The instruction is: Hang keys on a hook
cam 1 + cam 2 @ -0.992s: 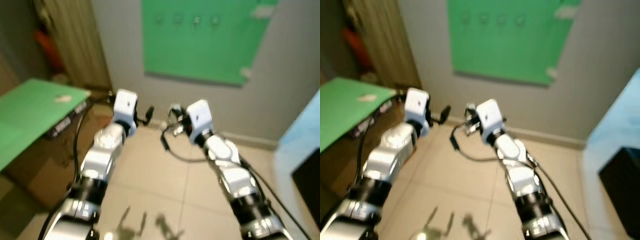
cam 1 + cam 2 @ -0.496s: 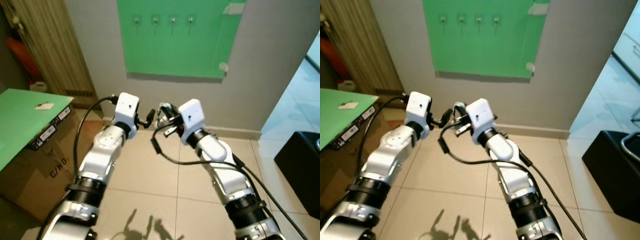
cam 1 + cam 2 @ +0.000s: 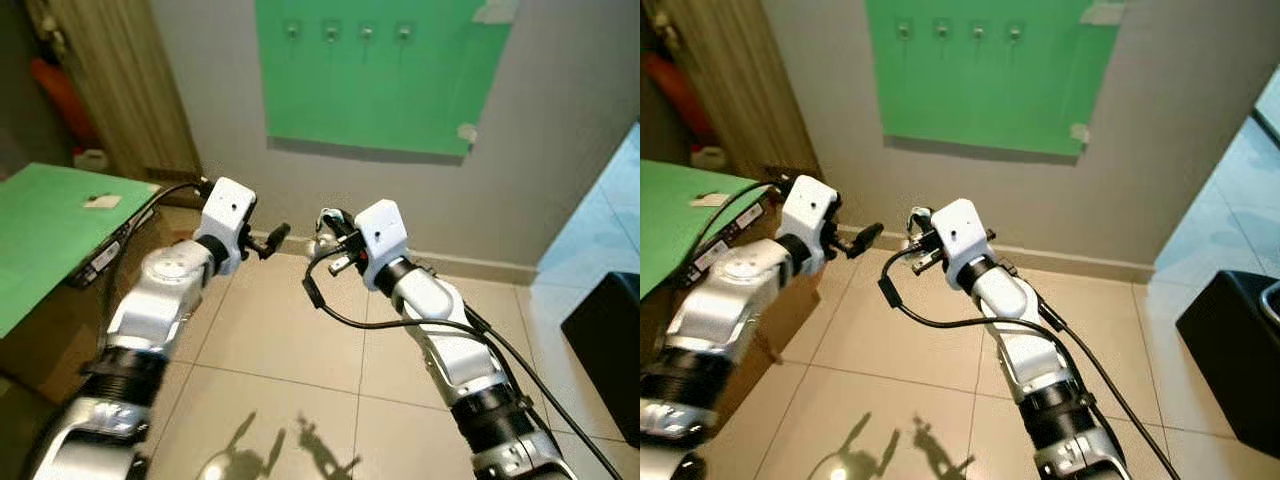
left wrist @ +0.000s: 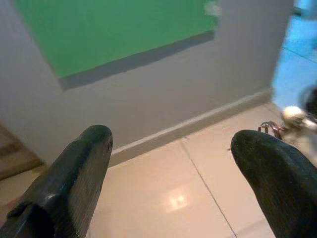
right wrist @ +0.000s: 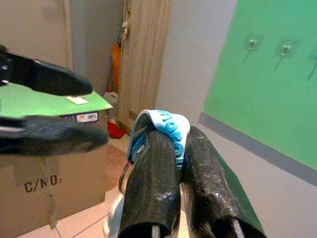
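Note:
My right gripper (image 3: 325,238) is shut on the keys (image 5: 166,130), a bunch with a blue and white tag and a metal ring (image 5: 126,179) hanging under the fingers. It is held at chest height over the tiled floor, well below and short of the wall. A row of small hooks (image 3: 348,32) sits near the top of a green panel (image 3: 380,95) on the grey wall ahead. My left gripper (image 3: 275,238) is open with nothing between its fingers, a short way to the left of the keys (image 4: 270,128).
A cardboard box (image 3: 50,330) topped by a green sheet (image 3: 50,220) stands at the left. A slatted wooden door (image 3: 125,85) is at the back left, and a black object (image 3: 610,340) stands on the floor at the right. A black cable (image 3: 340,312) droops from my right wrist.
The camera has shifted a little. My left gripper has drawn away to the left, widening the gap to the right gripper, which still holds the keys.

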Available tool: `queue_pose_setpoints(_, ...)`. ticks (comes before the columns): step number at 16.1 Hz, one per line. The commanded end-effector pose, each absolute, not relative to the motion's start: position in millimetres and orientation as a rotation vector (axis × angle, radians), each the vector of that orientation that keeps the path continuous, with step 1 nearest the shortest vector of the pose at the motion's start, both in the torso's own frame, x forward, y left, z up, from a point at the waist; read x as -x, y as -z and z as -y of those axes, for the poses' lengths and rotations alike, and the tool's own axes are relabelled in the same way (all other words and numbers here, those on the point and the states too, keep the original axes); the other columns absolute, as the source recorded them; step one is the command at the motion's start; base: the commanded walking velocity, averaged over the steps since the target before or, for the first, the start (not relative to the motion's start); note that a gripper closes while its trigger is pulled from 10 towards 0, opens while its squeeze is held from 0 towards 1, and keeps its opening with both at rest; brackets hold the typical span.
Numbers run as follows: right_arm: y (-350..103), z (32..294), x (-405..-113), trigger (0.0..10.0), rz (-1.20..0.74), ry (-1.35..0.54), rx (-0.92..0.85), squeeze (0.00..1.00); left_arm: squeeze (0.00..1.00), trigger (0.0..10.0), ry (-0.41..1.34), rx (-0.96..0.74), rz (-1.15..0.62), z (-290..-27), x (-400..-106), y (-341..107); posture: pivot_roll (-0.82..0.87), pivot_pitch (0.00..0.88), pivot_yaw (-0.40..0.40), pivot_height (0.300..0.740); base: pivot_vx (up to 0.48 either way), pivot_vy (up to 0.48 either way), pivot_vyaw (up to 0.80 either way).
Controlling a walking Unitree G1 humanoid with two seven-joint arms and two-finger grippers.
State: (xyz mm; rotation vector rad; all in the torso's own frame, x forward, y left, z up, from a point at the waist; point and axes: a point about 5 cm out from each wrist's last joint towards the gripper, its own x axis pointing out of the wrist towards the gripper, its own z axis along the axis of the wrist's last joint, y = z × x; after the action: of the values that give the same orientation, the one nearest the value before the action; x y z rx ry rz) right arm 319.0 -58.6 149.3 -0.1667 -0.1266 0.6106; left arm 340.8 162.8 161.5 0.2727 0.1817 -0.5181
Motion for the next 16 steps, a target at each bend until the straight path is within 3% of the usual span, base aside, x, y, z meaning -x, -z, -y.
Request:
queue_pose_setpoints(1,-152,57,-321,0.0,0.135,-0.622,0.188,0.00,0.00,10.0,0.573,-0.274,-0.204,-161,-336,-162,-0.09,0.000,0.031,0.740,0.000,0.000,0.00)
queue_pose_setpoints(7,-152,58,-323,0.0,0.131,-0.648,0.187,0.00,0.00,10.0,0.759,-0.225,-0.219,-152,-318,-176,-0.09,0.000,0.029,0.740,0.000,0.000,0.00)
queue_pose_setpoints(16,-156,68,-312,0.0,0.078,-0.870,0.218,0.00,0.00,10.0,0.913,-0.217,-0.258,-145,-288,-183,-0.08,0.000,0.017,0.740,0.000,0.000,0.00)
